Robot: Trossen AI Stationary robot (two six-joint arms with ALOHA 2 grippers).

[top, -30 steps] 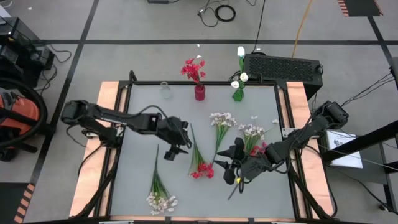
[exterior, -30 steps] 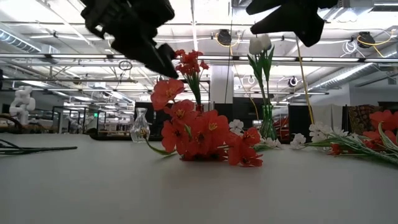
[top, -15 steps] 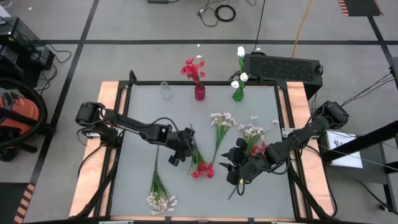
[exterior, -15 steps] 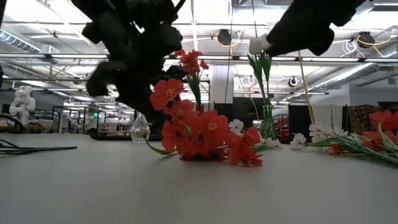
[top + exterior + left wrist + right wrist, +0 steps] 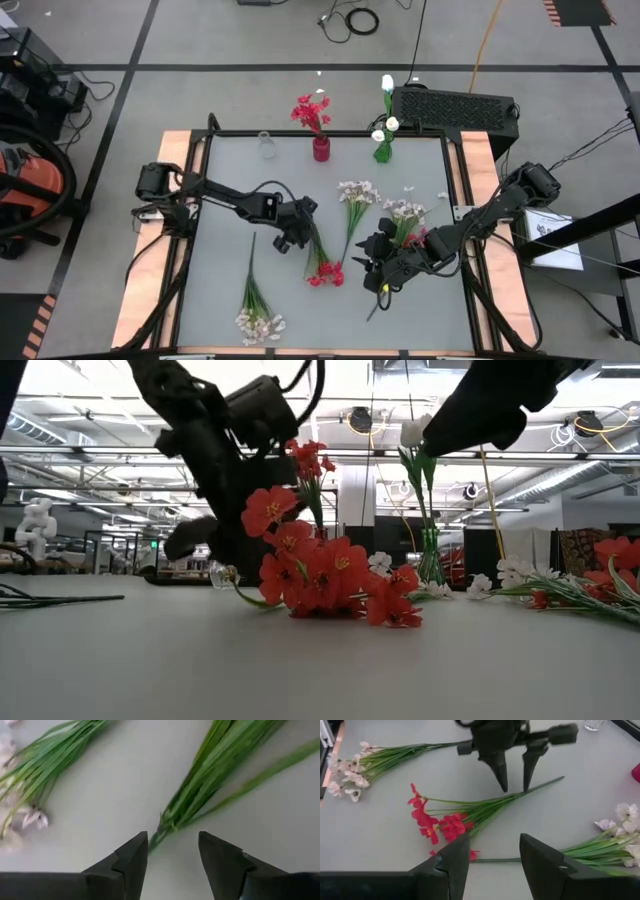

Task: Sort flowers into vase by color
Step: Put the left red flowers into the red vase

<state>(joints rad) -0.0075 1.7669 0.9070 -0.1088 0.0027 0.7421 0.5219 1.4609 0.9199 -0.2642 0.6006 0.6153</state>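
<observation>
Red flower bunch (image 5: 322, 262): I see it lying flat on the worktop (image 5: 225, 200) near the middle, blooms toward the near edge, green stems running up toward the far side.
Left gripper (image 5: 293, 238): I have it down over the stem end of that red bunch; in the left wrist view the jaws stand apart with the stem tips between them, nothing clamped that I can see.
Right gripper (image 5: 378, 266): it hangs well above the worktop, just right of the red blooms, jaws parted and empty, pointing toward the left gripper across the bunch.
Pale bunch, near-left (image 5: 256, 305): lies flat near the front left of the worktop, blossoms toward the near edge, well apart from both grippers.
Pale bunch, centre (image 5: 354, 200): lies flat just right of the red bunch, blossoms toward the far side.
Pale bunch, right (image 5: 405, 215): lies beside the right arm, partly covered by it; I also see some red blooms there, next to the arm.
Red vase (image 5: 321, 149): upright at the far edge, holding red blooms.
Green vase (image 5: 383, 150): upright to its right, holding white buds.
Clear vase (image 5: 266, 146): upright left of the red vase; I see no stems in it.
</observation>
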